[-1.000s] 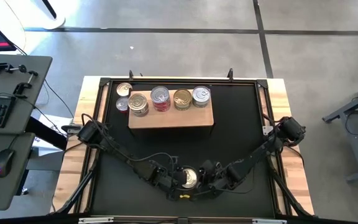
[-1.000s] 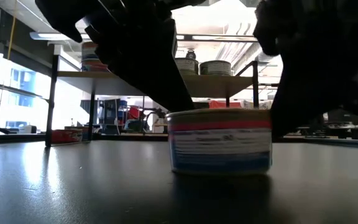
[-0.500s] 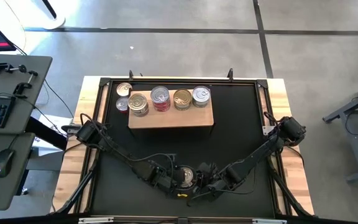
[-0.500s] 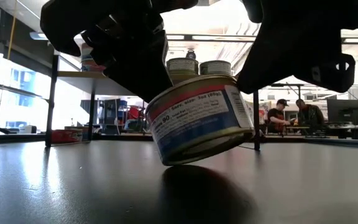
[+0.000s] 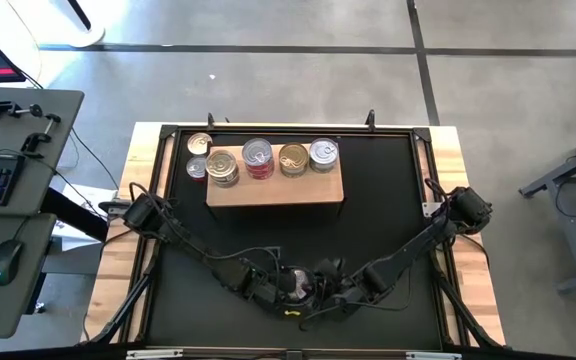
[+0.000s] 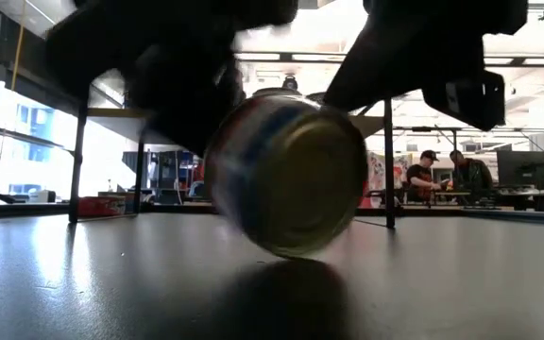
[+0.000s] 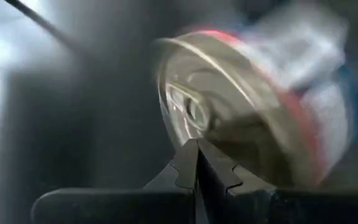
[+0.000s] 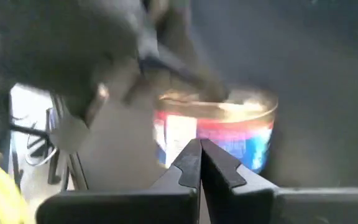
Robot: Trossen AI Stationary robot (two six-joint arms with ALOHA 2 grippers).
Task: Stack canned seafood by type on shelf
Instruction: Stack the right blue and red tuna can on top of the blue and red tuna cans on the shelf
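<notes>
High view: both pincers meet at the near middle of the bench (image 5: 388, 215) around one loose tin (image 5: 299, 284); other tins (image 5: 258, 157) sit on the shelf (image 5: 274, 190).

Low view: the tin is tipped on its edge, base toward the camera. Advice: let it settle flat before grasping.

Left wrist view: left pincer (image 7: 197, 163) fully closed, empty, tin just beyond.

Right wrist view: right pincer (image 8: 199, 163) likewise closed, empty.

Bench top dark, glossy; people sit far behind.
</notes>
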